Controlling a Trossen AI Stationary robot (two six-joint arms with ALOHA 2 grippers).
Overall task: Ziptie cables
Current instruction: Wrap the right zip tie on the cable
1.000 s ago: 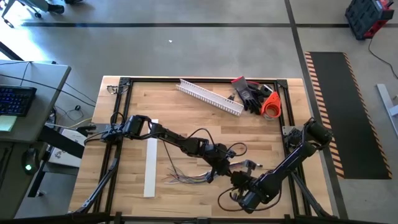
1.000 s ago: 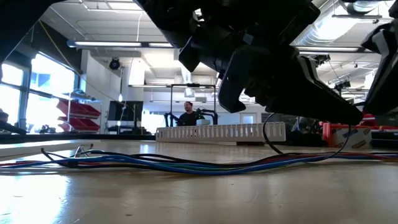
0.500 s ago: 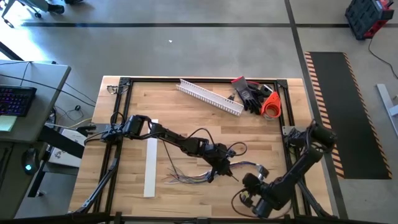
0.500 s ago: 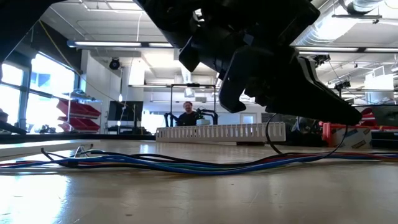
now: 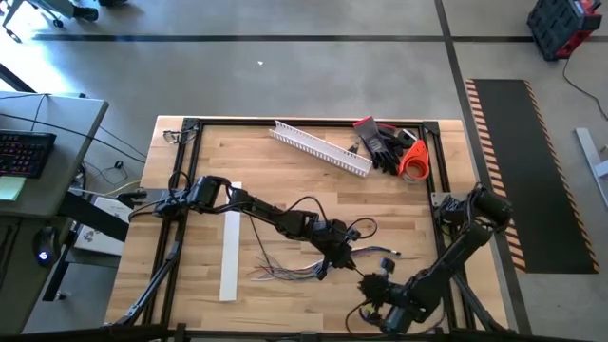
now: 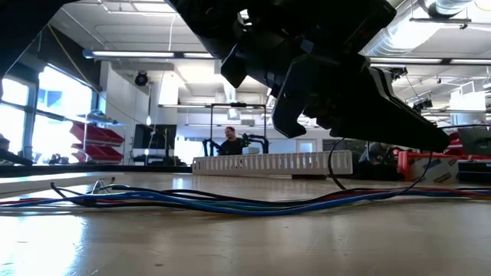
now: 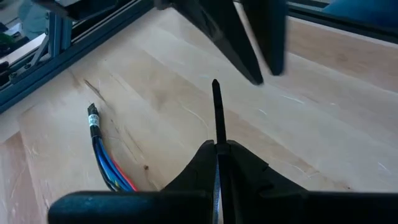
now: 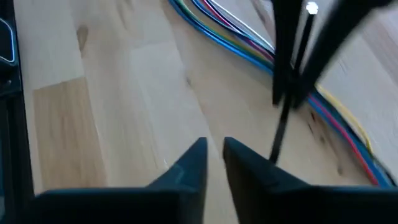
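The cables [image 5: 285, 271] lie as a loose bunch of blue, red and other thin wires on the wooden table, near its middle. They also run flat across the low view [image 6: 192, 203]. My left gripper [image 5: 347, 261] reaches in from the left, over the middle of the bunch, and is shut on a thin black zip tie [image 7: 216, 109]. My right gripper [image 5: 372, 283] stands nearer the table's near edge, pointing down at bare wood. Its fingers [image 8: 215, 152] are a narrow gap apart with nothing between them. From there the zip tie [image 8: 278, 134] shows ahead, in front of the cables [image 8: 249, 40]. My left gripper pinches the black zip tie between its two shut fingers. The tie runs along the fingers and sticks straight out past them. Its pointed free end [image 7: 214, 83] stands above the table, touching nothing.
A white slotted channel [image 5: 318, 147] lies slanted at the far side, with black gloves [image 5: 380, 142] and an orange object [image 5: 413, 160] at the far right corner. A flat white strip [image 5: 231, 242] lies at the left. A person [image 6: 230, 142] sits in the room beyond.
My right gripper has drawn back from my left gripper toward the table's near edge and has left the low view. My left gripper and the zip tie have kept still, and the cables lie as before.
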